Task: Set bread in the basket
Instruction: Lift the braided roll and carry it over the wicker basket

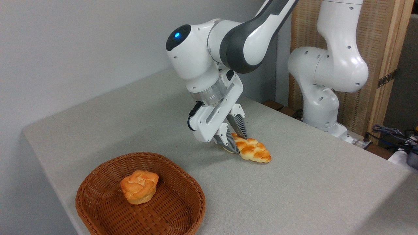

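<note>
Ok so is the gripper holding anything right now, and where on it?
The gripper has its fingers on either side of the left end of the braided bread, which lies on the table. Whether they have closed on it cannot be told.

My arm [248,36] is glossy white with rounded, bulbous joint housings and dark grey bands at the joints. A small blue light glows on a black oval cap at the wrist end. Little dark screw holes dot the shells. Below a ribbed silver flange sits the white, boxy hand [235,137], with a short black cable looping at its side and two grey ridged fingers [239,125].
</note>
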